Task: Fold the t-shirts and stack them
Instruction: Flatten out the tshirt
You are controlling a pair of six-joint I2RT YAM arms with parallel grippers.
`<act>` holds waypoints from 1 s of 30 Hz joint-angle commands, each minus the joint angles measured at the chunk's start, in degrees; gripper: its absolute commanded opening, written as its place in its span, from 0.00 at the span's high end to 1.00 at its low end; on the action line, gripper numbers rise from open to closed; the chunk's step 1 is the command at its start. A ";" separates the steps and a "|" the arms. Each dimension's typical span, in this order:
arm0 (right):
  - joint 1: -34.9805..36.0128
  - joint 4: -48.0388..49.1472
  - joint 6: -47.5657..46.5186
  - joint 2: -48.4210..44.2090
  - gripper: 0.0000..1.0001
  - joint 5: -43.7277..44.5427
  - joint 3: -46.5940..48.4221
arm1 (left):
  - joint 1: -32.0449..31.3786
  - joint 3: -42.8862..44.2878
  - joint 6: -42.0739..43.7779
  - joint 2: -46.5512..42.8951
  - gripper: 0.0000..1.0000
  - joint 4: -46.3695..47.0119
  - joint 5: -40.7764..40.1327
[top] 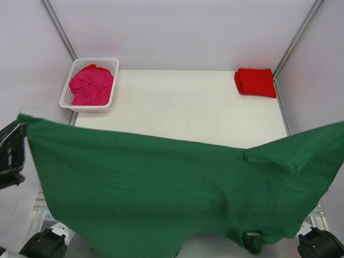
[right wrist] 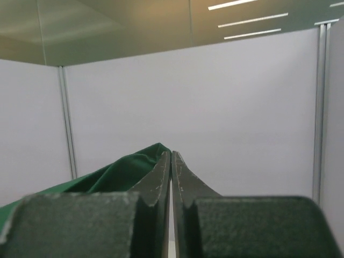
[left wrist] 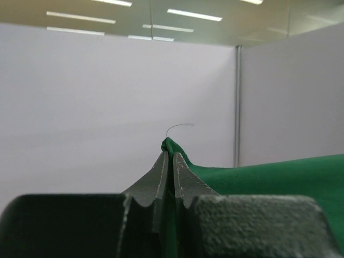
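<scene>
Left gripper (left wrist: 167,156): I see it clenched on a corner of the green shirt (top: 161,188). A small peak of cloth pokes out above the fingertips, with a loose thread curling off it.
Right gripper (right wrist: 171,156): jaws pressed together. The green cloth climbs right up to the tips on the left side of that wrist view, so I read it as grasping the shirt's other end. The pinch point itself is barely visible.
Green shirt, position: it hangs spread in the air between my two grippers, above the table's (top: 188,107) near edge, and it covers that edge in the top view.
Green shirt, shape: the upper hem sags in the middle. The left end is at the left gripper and the right end rises out past the right side of the top view. One folded-over flap sits near the right end, and the lower edge hangs ragged over the arm bases.
Red shirt (top: 256,82): folded into a neat block at the far right corner of the table, well apart from both grippers.
Pink shirt (top: 92,86): crumpled inside the basket (top: 69,91).
Basket: at the far left corner, overhanging the table's left edge.
</scene>
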 commanded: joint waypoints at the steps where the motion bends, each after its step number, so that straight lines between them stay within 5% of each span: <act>1: 5.17 7.77 -6.29 5.22 0.99 11.15 -8.95 | 0.14 -9.70 6.30 6.51 1.00 4.93 -5.17; 7: 8.53 15.59 -12.55 9.44 0.99 21.71 -24.75 | 0.23 -25.77 9.48 13.64 1.00 14.94 -9.02; 19: 2.21 24.30 2.21 11.73 0.99 21.71 -55.63 | 0.23 -63.75 6.05 19.27 1.00 35.94 -20.62; 30: -4.29 29.93 4.42 19.90 0.99 22.59 -59.33 | 0.23 -67.31 8.95 31.04 1.00 46.75 -27.58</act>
